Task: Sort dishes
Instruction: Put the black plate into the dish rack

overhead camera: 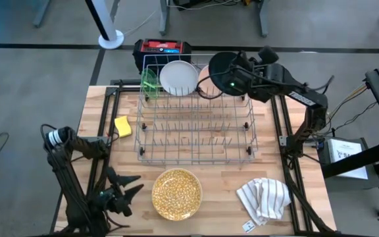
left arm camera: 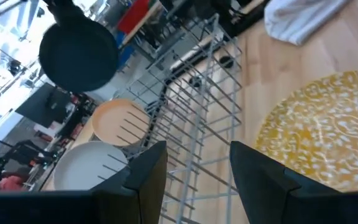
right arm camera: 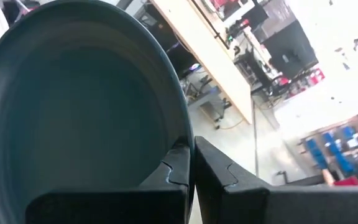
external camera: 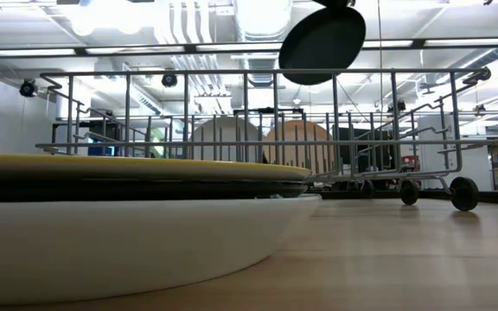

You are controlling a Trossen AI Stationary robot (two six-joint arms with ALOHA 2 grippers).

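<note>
Even overhead light on my table (overhead camera: 308, 164), soft shadows only; low view backlit by ceiling strips (external camera: 93, 17) with glare, nearest white bowl (external camera: 128, 250) out of focus; my wrist views blown out behind the black plate (right arm camera: 73, 106), slightly blurred.

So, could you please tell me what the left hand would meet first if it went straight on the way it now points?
Probably the wire rack: the open left hand points toward it, with the speckled yellow plate off to the right. Depth is unclear, so it might pass the rack's edge.
</note>
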